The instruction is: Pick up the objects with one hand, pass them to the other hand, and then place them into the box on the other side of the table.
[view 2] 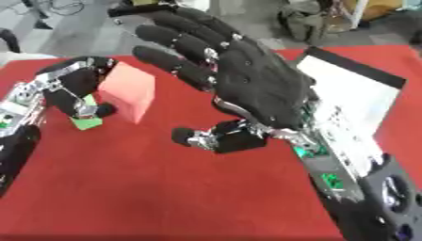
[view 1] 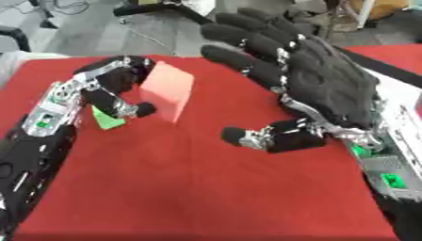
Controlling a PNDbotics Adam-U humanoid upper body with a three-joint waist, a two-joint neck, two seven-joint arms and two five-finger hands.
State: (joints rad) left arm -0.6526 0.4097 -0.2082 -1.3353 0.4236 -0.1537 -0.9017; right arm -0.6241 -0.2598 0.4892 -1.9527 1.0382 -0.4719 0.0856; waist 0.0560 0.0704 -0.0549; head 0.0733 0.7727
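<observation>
A salmon-pink block (view 1: 168,90) is held above the red table (view 1: 198,188) by my left hand (view 1: 115,84), whose fingers and thumb curl round its left side. My right hand (view 1: 321,84) is open beside it, fingers spread toward the block's upper right and thumb stretched out below it, a short gap away. A small green object (view 1: 105,119) lies on the cloth under the left hand. A white box (view 2: 354,101) with a black rim stands at the right, partly hidden behind the right hand.
The red cloth runs to a far edge, with grey floor, cables and bags beyond it. The right forearm (view 2: 354,188) covers the lower right corner, and the left forearm (view 1: 33,160) lies along the left edge.
</observation>
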